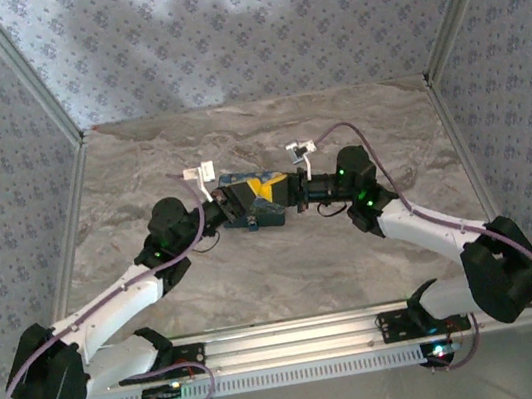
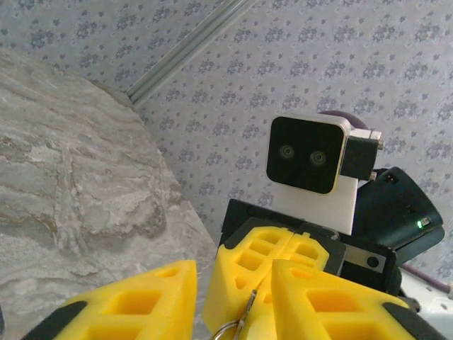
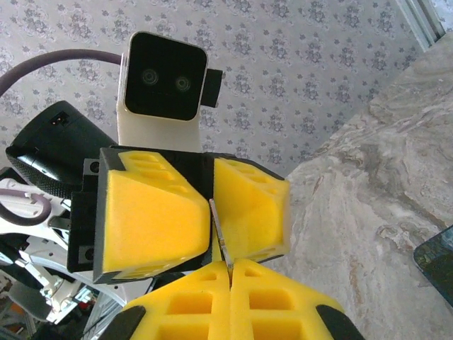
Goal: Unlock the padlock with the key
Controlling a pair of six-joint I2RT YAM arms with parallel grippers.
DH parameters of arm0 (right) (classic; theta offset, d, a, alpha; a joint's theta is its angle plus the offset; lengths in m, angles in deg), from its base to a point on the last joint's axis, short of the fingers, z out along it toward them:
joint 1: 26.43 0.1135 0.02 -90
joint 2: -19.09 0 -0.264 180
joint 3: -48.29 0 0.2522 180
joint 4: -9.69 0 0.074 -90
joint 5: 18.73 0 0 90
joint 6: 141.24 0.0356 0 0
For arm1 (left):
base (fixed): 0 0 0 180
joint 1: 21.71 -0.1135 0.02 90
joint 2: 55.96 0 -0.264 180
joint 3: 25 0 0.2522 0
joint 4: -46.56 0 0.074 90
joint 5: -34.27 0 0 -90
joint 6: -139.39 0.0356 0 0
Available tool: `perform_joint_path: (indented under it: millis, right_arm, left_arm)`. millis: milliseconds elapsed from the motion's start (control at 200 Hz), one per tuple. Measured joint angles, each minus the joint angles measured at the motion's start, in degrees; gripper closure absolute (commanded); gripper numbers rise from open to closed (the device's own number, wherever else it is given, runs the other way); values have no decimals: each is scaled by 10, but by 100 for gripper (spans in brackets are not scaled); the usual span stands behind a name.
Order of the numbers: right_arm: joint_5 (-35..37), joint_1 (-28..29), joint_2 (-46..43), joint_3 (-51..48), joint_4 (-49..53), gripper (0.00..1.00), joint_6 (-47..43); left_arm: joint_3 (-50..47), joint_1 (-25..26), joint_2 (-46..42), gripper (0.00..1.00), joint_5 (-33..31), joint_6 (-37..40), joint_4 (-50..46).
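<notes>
Right gripper (image 3: 230,280) pinches the thin key (image 3: 218,234), facing left gripper (image 3: 213,209) over marbled table (image 3: 368,184)

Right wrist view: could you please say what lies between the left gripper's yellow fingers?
A thin metal blade, probably the key, shows there in the right wrist view.

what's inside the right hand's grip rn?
A thin metal strip, likely the key, sticks out of the right hand's shut pads and runs between the left hand's pads. Its gripped end is covered by foam.
</notes>
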Motion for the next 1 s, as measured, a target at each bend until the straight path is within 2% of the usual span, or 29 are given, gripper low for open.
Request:
perform_joint_path:
  millis: [270, 380, 460, 615, 705, 824, 999]
  right_arm:
    - [-5, -1, 0, 1, 15, 100, 0]
    - [-11, -3, 0, 1, 20, 98, 0]
    - [-15, -4, 0, 1, 21, 94, 0]
    - [-14, -7, 0, 1, 18, 76, 5]
    - [-11, -7, 0, 1, 10, 69, 8]
    - [-10, -6, 0, 1, 3, 66, 14]
    - [-8, -5, 2, 1, 1, 66, 16]
  left_arm:
    - [0, 0, 0, 84, 2, -2, -1]
    - [0, 0, 0, 93, 1, -4, -1]
    - [0, -1, 0, 100, 1, -1, -2]
    - [0, -1, 0, 100, 1, -2, -2]
    - [0, -1, 0, 100, -1, -4, -1]
    - [0, -1, 1, 100, -1, -8, 0]
    - [0, -1, 7, 100, -3, -12, 3]
